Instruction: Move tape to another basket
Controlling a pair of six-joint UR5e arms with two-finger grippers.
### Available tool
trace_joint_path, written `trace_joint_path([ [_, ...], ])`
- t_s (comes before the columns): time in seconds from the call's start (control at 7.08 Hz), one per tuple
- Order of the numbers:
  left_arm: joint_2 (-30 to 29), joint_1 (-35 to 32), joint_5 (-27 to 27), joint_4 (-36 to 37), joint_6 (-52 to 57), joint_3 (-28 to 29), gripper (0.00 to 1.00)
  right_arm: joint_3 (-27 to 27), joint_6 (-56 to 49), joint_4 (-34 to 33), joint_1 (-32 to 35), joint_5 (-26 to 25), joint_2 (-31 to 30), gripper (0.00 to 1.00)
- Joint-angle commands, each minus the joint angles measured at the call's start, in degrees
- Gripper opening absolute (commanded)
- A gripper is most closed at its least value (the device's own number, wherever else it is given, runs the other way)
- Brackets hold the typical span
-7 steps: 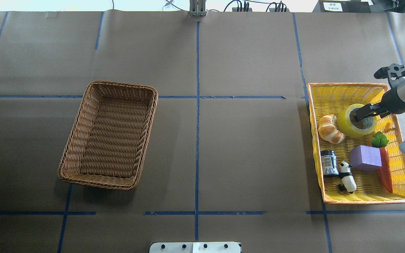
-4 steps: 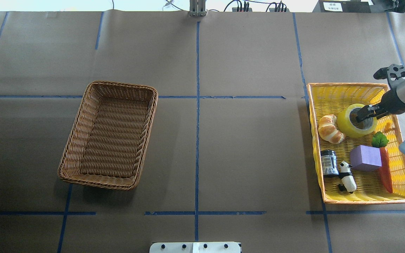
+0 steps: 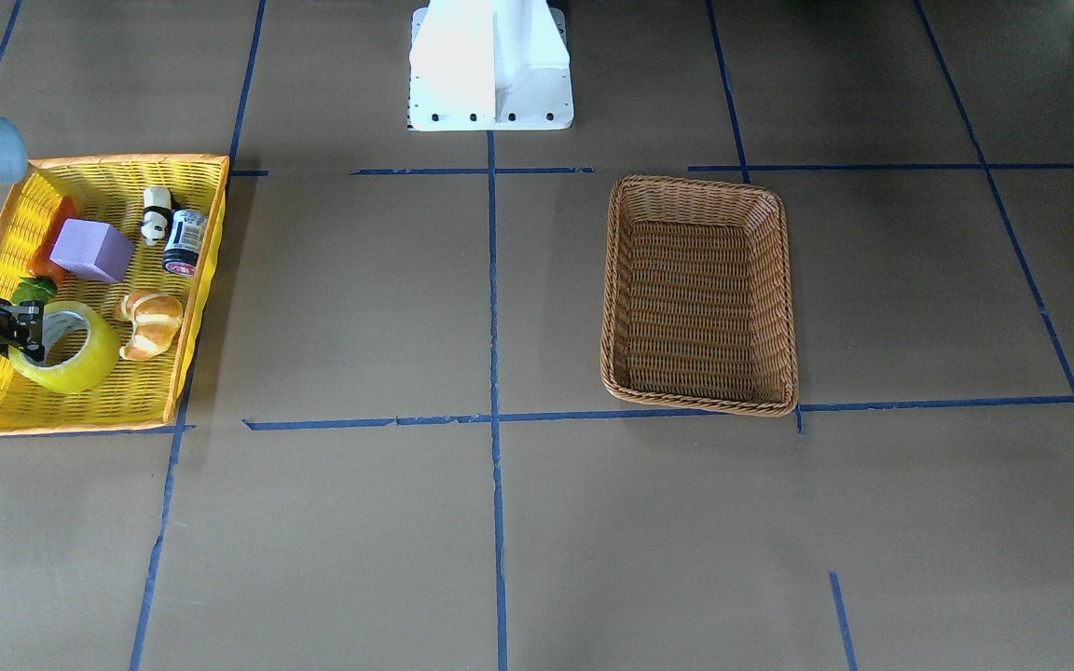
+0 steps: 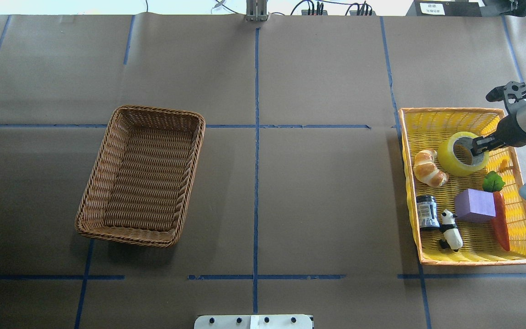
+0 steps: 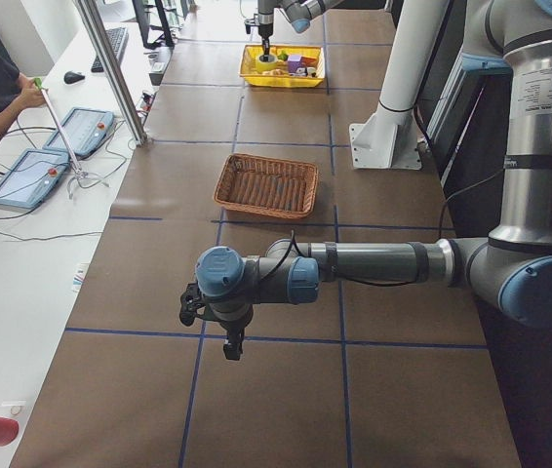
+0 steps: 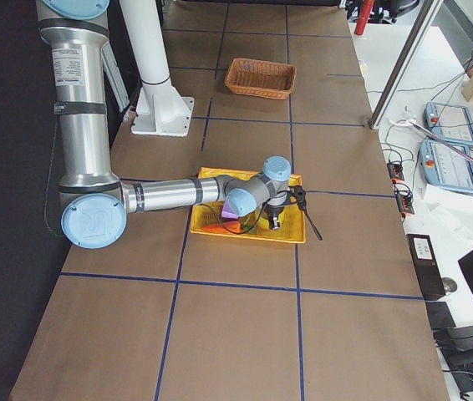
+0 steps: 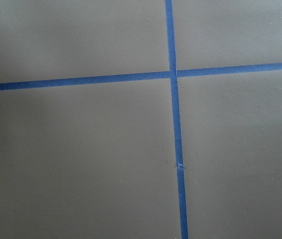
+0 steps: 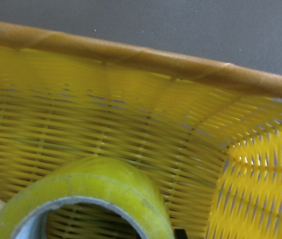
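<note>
Overhead exterior view: the wide roll of translucent yellow packing tape [image 4: 449, 159] lies in the far half of the bright yellow plastic basket with orange rim [image 4: 450, 119], at the right end of the counter [image 4: 318, 192], with its open core facing upward and a toy croissant [image 4: 428, 168] just beside it on the left. The right claw [image 4: 478, 146] enters from the right and meets the right-hand wall of the roll. Its fingers stand close together across that wall, one apparently inside the core and one outside, so the claw is judged to be clamped on the tape; the right wrist-mounted view shows only the roll's upper rim close below the camera and does not show the contact. The rectangular brown woven wicker basket [image 4: 98, 183] lies well apart to the left of the claw, beyond the centre line of the counter, with its long axis running near to far and slightly skewed. The transfer therefore calls for a lift clear of the yellow rim, then a long leftward travel. The right arm is the nearer to the tape. The left claw [image 5: 229, 343] hangs over bare counter, visible only in the exterior left view; whether it is apart or together cannot be told.
</note>
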Motion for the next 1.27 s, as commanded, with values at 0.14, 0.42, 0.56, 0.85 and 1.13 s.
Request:
trace_joint_path([
  [0.14,-0.07,0.00,-0.01,0.00,-0.93,-0.40,1.00,11.12,-0.37,-0.75,3.68,3.50,-3.96,0.00],
  [0.42,-0.07,0.00,-0.01,0.00,-0.93,-1.36,1.00,14.83,0.85,-0.66,6.25,5.71,-3.62,0.00],
  [0.56,0.01,0.00,-0.10,0.00,-1.11,-3.63,1.00,15.19,5.56,-0.14,6.25,7.46,-2.66,0.00],
  [0.85,-0.33,2.18,-3.32,-0.09,-10.46,-9.34,1.00,16.60,17.86,0.21,5.99,9.06,1.89,0.00],
  [1.13,-0.68,10.41,-5.02,-6.89,-29.04,-15.50,1.00,15.90,35.31,13.05,2.67,8.97,3.41,0.01],
])
